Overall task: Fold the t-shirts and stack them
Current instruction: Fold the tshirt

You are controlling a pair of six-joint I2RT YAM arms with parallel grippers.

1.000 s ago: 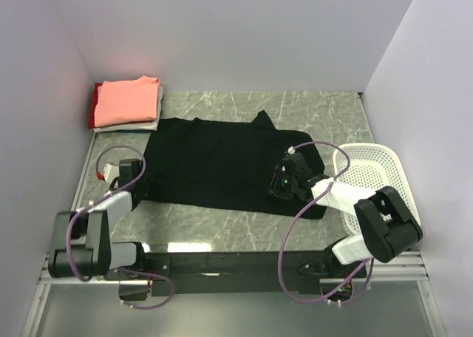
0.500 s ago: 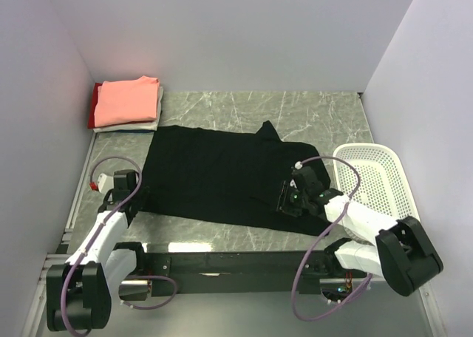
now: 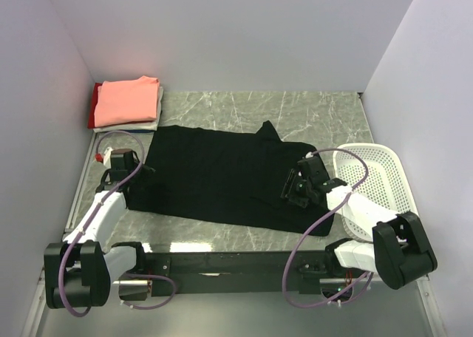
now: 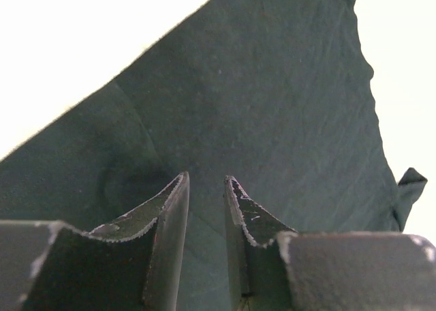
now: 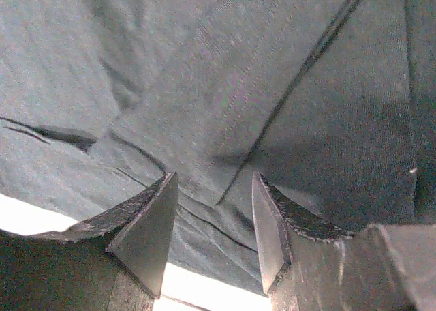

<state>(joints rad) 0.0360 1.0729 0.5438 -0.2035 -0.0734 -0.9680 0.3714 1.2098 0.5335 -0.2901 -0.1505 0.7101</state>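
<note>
A large black t-shirt [image 3: 222, 174] lies spread flat across the middle of the table. My left gripper [image 3: 140, 173] is low over its left edge. In the left wrist view the gripper [image 4: 206, 181] is narrowly open, with the black cloth [image 4: 272, 106] showing between and beyond the fingers. My right gripper [image 3: 290, 189] is low over the shirt's right part. In the right wrist view the gripper [image 5: 214, 178] is open, with wrinkled black cloth [image 5: 225, 79] under it. A folded stack stands at the back left: salmon-pink shirt [image 3: 127, 100] on top, white [image 3: 158, 106] and red [image 3: 94, 109] below.
A white plastic mesh basket [image 3: 373, 171] stands at the right edge, just beside the shirt's right side and my right arm. Walls close the table at left, back and right. Bare marble shows behind the shirt and along the near edge.
The black shirt slid a little toward the near edge. My right gripper moved near and to the right. My left gripper dipped nearer, then moved back up along the shirt's left edge.
</note>
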